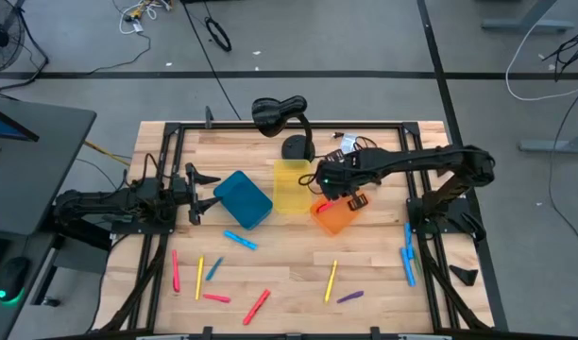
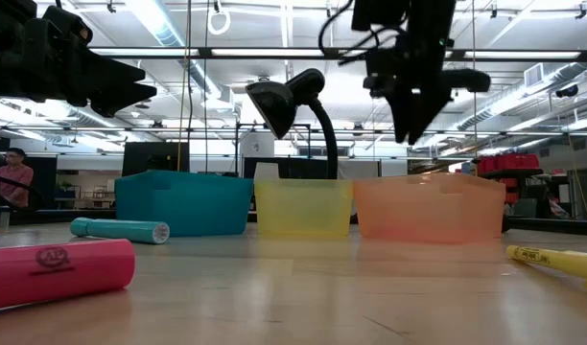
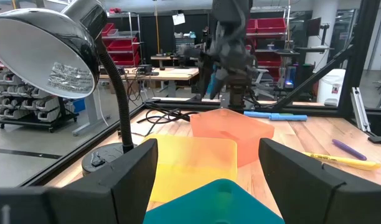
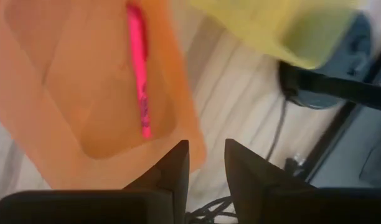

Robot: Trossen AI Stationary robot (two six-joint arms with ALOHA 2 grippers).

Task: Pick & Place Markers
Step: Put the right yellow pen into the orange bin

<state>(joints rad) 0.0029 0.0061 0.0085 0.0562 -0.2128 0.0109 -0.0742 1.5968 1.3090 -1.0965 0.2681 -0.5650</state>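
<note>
1. The right gripper (image 1: 329, 181) hangs above the orange bin (image 1: 334, 215), by its far rim. Its fingers (image 4: 172, 171) stand a narrow gap apart with nothing between them.
2. Below it, one pink marker (image 4: 139, 68) lies on the orange bin's floor.
3. The lamp (image 1: 278, 117) rises just beyond the gripper, its base (image 1: 297, 147) behind the yellow bin; cables crowd that side too.
4. The left gripper (image 1: 202, 192) waits wide open and empty at the blue bin (image 1: 243, 199), well apart from the right one.
5. The table's (image 1: 289, 283) near half is open wood with scattered markers: pink (image 1: 256, 306), yellow (image 1: 331, 280), purple (image 1: 349, 297), and blue ones (image 1: 408, 255) by the right rail.
</note>
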